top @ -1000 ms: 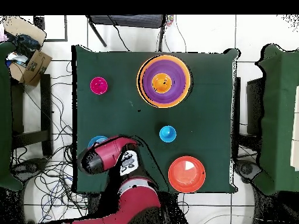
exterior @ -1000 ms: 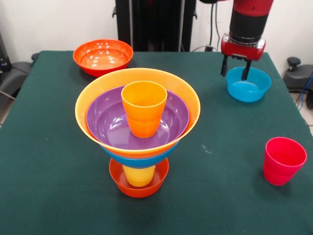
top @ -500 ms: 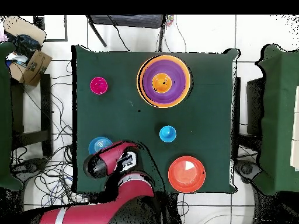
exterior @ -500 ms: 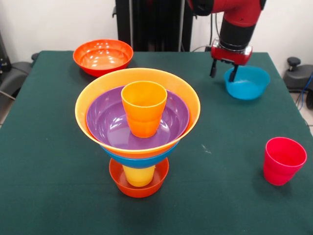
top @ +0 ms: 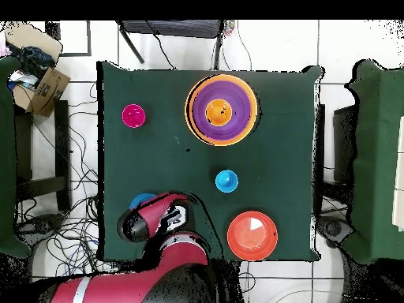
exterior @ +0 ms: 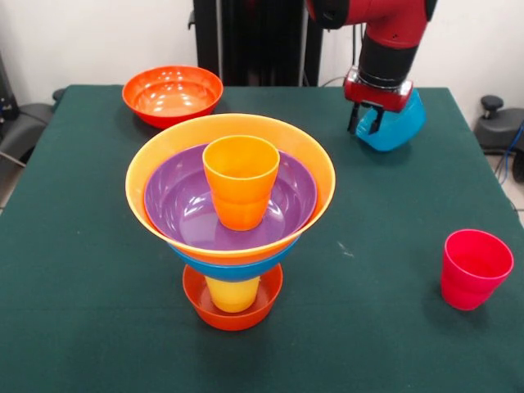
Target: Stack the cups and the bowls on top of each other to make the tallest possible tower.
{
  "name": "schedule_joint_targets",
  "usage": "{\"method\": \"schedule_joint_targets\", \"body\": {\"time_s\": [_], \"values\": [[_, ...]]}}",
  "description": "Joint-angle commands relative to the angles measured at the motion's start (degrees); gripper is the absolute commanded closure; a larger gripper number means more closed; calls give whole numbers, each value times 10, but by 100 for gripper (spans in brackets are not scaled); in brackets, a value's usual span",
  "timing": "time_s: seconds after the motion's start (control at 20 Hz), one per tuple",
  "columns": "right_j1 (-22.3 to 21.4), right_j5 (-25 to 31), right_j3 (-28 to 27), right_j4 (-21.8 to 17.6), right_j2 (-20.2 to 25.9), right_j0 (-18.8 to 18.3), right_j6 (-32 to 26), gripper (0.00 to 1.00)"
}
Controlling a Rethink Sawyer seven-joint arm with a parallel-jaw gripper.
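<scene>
In the front view, the gripper (exterior: 368, 123) had shifted left, its jaws clamped on the small teal-blue bowl (exterior: 398, 124), now tilted at upper right; the tower (exterior: 232, 213) stood unchanged at centre. Overhead, the arm (top: 150, 219) hid most of that bowl (top: 140, 200).

No text, label, brand, number or sign can be read in either view. The cups, bowls and table cloth are plain, and the arm shows no legible marking.
</scene>
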Motion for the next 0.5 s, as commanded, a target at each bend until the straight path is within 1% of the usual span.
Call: {"method": "schedule_joint_targets", "body": {"time_s": [0.05,0.3,0.5], "values": [[27,-30,-40,-26,19,1,-7,100],[18,-19,-35,-25,18,-1,-9,100],[5,-5,-31,-18,6,11,0,100]]}}
